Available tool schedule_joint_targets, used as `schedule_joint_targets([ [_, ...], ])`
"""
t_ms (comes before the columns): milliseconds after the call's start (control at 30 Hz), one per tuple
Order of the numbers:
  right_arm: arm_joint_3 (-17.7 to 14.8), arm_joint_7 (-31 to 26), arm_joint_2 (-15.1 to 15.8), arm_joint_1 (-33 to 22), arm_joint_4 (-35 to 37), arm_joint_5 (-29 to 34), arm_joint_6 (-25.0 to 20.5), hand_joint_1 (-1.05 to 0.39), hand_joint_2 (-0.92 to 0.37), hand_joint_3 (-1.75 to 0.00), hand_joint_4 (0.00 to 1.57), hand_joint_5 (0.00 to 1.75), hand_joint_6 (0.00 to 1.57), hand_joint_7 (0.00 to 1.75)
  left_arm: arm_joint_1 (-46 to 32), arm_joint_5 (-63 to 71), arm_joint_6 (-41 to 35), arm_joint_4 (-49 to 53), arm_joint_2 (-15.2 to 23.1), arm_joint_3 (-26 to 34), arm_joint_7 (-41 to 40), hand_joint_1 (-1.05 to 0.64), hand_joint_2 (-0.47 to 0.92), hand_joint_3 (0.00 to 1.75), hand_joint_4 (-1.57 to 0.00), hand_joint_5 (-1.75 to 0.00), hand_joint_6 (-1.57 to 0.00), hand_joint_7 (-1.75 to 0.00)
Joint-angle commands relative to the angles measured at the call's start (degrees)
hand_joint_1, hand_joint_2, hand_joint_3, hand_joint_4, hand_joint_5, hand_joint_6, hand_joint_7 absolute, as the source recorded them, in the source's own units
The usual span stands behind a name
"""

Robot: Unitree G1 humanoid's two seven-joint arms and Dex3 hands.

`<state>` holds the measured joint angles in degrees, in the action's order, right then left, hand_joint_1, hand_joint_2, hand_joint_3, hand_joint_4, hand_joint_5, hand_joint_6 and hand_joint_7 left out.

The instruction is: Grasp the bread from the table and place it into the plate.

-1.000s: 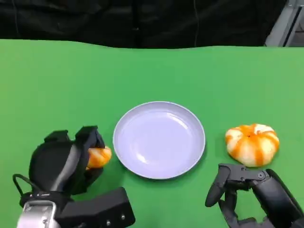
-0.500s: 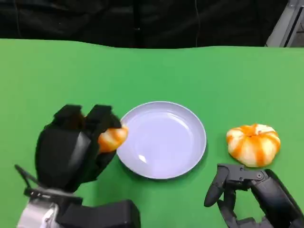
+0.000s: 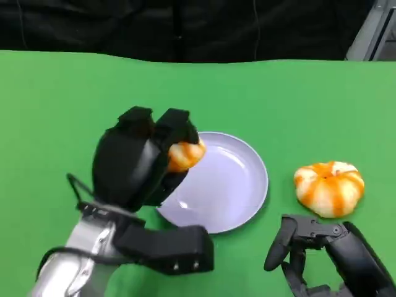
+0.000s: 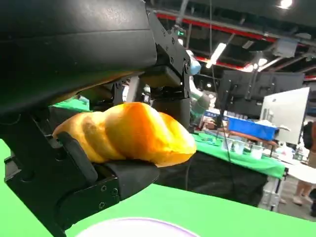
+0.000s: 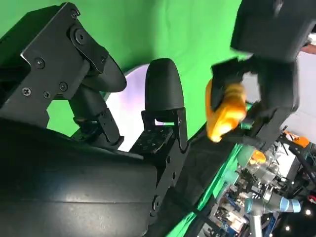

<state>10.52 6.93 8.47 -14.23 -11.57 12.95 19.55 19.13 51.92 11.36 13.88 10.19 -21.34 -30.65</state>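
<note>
My left hand [image 3: 141, 164] grips a small orange twisted bread [image 3: 184, 155] and holds it in the air over the left rim of the pale lilac plate [image 3: 238, 185]. The left wrist view shows that bread [image 4: 129, 134] pinched between black fingers [image 4: 94, 173], with the plate's edge [image 4: 133, 228] just below. A second, round orange-and-white bread [image 3: 329, 187] lies on the green table to the right of the plate. My right hand [image 3: 328, 253] rests low at the front right, its fingers apart and holding nothing. From the right wrist, the left hand [image 5: 269, 34] with the bread [image 5: 224, 111] appears beyond the plate [image 5: 129, 106].
The green table [image 3: 74, 99] ends at a black curtain [image 3: 185, 28] along the back. A grey frame [image 3: 371, 31] stands at the back right corner. Open green surface lies left of and behind the plate.
My left hand has lifted the small bread off the table and carried it up and to the right, from beside the plate to over its left rim. The right hand has stayed put.
</note>
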Motion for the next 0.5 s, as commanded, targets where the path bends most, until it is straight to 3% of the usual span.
schedule_joint_targets([
  [33,-0.02,-0.3,0.43,-0.36,-0.12,0.04,0.53,0.05,-0.21,-1.53,0.88,1.75,0.84,1.29,5.04,-0.98,1.01,7.11,-1.65,-1.19,-2.08,-0.22,0.28,1.38,-0.94,-1.75,-0.74,-1.72],
  [267,0.07,-0.22,0.54,-0.41,-0.13,-0.1,0.36,0.04,-0.21,-1.53,0.87,1.75,0.84,1.29,8.56,-1.68,2.66,13.83,-3.09,-2.41,-5.38,-0.22,0.32,1.34,-0.94,-1.75,-0.75,-1.7],
  [367,0.36,-0.63,0.32,-0.47,0.15,0.22,0.96,0.05,-0.2,-1.53,0.88,1.75,0.84,1.29,11.69,-4.06,5.24,21.68,-5.93,-2.87,-7.45,-0.17,0.29,1.35,-0.92,-1.75,-0.76,-1.65],
  [400,0.47,-0.69,0.3,-0.52,0.04,0.36,0.85,0.05,-0.2,-1.53,0.88,1.75,0.85,1.29,12.23,-4.99,5.12,22.88,-6.43,-2.91,-6.13,-0.17,0.31,1.29,-0.87,-1.69,-0.76,-1.48],
  [433,0.54,-0.77,0.32,-0.54,-0.01,0.53,0.77,0.05,-0.2,-1.53,0.88,1.75,0.85,1.29,12.57,-5.39,4.48,23.3,-6.42,-3.2,-4.29,-0.2,0.41,1.12,-0.81,-1.56,-0.75,-1.22],
  [500,0.66,-1.0,0.38,-0.55,0.07,0.95,0.87,0.04,-0.2,-1.52,0.88,1.75,0.84,1.29,12.95,-5.58,2.92,23.31,-5.78,-4.25,0.34,-0.3,0.65,0.67,-0.55,-1.12,-0.59,-0.58],
])
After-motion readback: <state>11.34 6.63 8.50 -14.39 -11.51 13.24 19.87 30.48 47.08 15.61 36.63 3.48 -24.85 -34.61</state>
